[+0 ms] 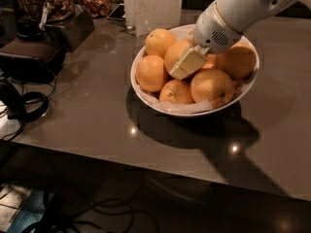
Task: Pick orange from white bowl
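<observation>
White bowl [144,92] on surface [87,115], right of centre. Oranges [151,73] piled in bowl. Hand [188,63] on pile's middle. Jar [41,1] behind, far left.
</observation>
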`<state>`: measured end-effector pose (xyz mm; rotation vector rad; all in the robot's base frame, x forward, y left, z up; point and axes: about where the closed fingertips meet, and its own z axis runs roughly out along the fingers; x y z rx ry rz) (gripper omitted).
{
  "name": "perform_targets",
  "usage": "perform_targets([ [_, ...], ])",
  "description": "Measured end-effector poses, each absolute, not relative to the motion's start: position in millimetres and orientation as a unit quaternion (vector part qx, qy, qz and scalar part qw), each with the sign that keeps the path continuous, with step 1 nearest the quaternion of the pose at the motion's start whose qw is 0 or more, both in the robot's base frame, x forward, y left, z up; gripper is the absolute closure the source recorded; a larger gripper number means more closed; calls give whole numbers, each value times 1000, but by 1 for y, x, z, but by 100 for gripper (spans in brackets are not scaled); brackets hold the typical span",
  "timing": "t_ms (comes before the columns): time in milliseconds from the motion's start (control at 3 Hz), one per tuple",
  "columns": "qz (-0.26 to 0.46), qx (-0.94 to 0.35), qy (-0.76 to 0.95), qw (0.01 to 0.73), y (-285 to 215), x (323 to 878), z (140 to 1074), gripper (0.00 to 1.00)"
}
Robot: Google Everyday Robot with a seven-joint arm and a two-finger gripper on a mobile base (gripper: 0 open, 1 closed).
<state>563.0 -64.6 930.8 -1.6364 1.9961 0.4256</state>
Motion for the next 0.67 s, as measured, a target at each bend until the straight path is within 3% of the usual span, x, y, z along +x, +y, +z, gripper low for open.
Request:
perform_targets([
  [667,221,-602,675,364,-71,548,979,100],
])
